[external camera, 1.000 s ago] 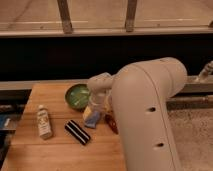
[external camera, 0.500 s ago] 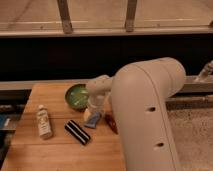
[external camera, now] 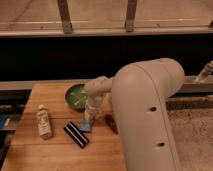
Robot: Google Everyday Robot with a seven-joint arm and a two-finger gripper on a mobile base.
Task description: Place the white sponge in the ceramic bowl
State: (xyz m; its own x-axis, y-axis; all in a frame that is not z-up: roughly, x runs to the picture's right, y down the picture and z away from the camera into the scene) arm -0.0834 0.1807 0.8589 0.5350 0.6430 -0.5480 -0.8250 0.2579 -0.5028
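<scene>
Camera view. Drops the gripper (external camera: 88,118) slightly lower and leftward onto the white sponge (external camera: 85,126); cannot tell whether clamped. Leaves the lift into the green ceramic bowl (external camera: 74,96).

Kitchen-like wooden counter (external camera: 51,96) beneath gripper (external camera: 89,117)

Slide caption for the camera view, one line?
Gripper at the sponge beside the bowl on a wooden table; bottle and striped block nearby.
</scene>
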